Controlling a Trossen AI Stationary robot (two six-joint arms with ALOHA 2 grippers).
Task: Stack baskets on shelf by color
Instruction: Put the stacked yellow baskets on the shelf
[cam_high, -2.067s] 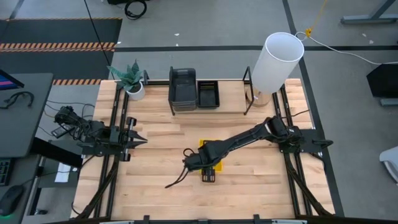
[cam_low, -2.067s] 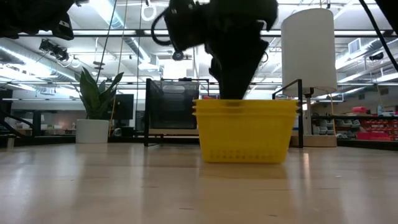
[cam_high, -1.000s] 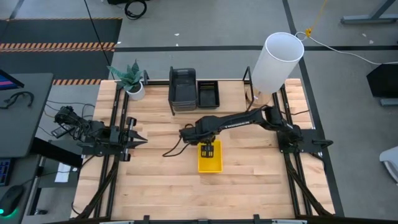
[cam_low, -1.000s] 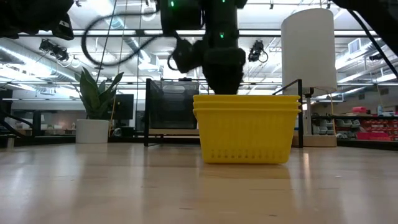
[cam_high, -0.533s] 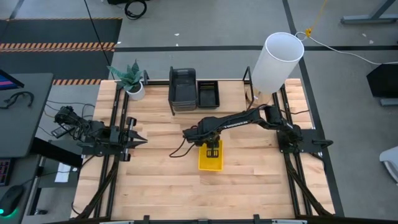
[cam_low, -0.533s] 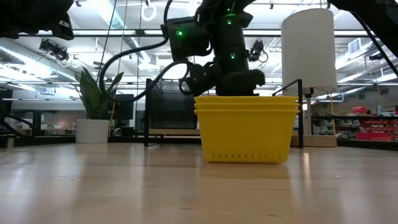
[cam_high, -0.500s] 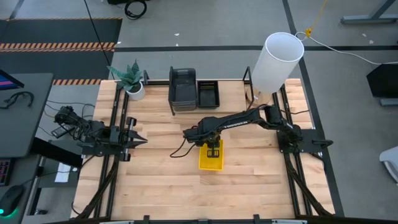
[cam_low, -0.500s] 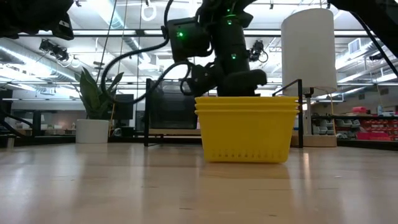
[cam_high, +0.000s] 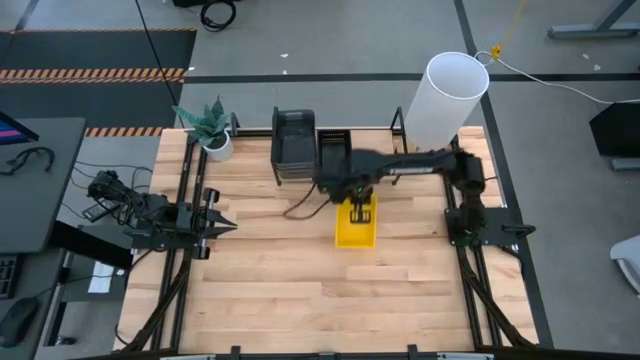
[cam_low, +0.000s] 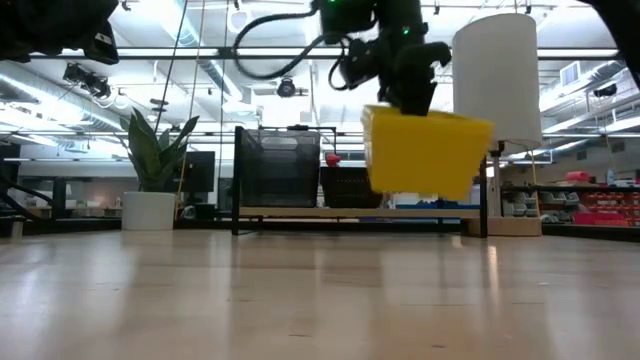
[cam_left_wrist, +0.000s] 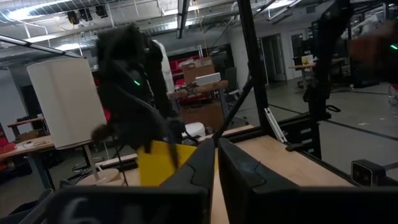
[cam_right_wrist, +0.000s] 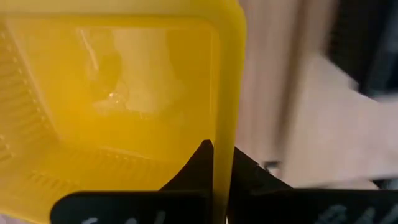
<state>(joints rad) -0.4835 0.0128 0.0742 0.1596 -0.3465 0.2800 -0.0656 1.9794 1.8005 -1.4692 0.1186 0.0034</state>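
My right gripper (cam_right_wrist: 217, 163) is pinched tight on the thin rim of the yellow basket (cam_low: 425, 150), one dark finger on each side of the wall. The smooth, glossy plastic glows under the light, its floor flat, its corners rounded and its lower walls ribbed with fine slots. The basket hangs clear of the table (cam_high: 260, 290), tilted, in front of the shelf (cam_low: 350, 211). From above it shows as a yellow rectangle (cam_high: 355, 224) under my outstretched arm, just before the shelf's board.

On that pale wood board, between thin black rods, sit a large dark grey basket (cam_high: 292, 143) with rounded corners and, just beside it, a smaller black perforated basket (cam_high: 334, 152). At the board's right end stands a tall white cylinder (cam_high: 445, 100); at its left end, a potted plant (cam_high: 212, 128) in a white pot.

My left gripper (cam_high: 222, 224) rests at the table's left edge, well apart from all this, its two pointed fingers (cam_left_wrist: 199, 165) pressed together on nothing. The table is of light planks with a visible grain.
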